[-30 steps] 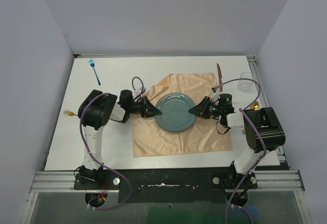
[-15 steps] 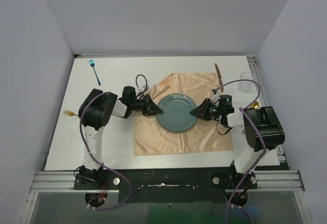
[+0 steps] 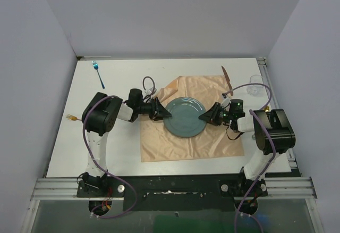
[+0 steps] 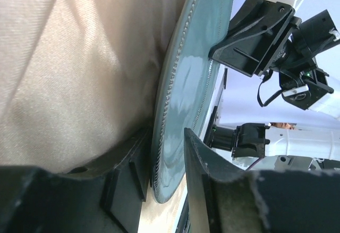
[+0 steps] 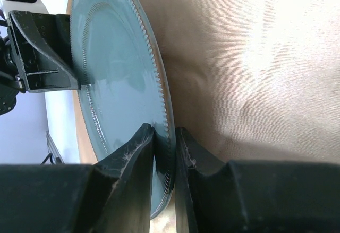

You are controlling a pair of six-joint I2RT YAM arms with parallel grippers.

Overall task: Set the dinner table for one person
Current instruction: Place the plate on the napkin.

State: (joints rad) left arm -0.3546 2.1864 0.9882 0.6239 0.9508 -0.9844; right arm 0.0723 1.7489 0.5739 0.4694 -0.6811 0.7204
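Observation:
A teal plate (image 3: 184, 116) lies on a peach cloth (image 3: 191, 140) in the middle of the white dinner table (image 3: 114, 148). My left gripper (image 3: 169, 114) is at the plate's left rim. In the left wrist view that rim (image 4: 175, 137) sits between the parted fingers of the left gripper (image 4: 166, 137), with a gap to the upper finger, so the gripper is open. My right gripper (image 3: 202, 117) is at the right rim. In the right wrist view, the right gripper (image 5: 164, 129) is slightly open around the plate's rim.
A blue fork (image 3: 98, 73) lies at the far left and a gold fork (image 3: 71, 118) at the left edge. A brown knife (image 3: 227, 78) rests by the cloth's far right corner. A clear glass (image 3: 255, 86) stands beyond it, near the right rail.
The left gripper's jaws have parted from the plate's rim. Both grippers, the plate and the cloth have shifted slightly to the right.

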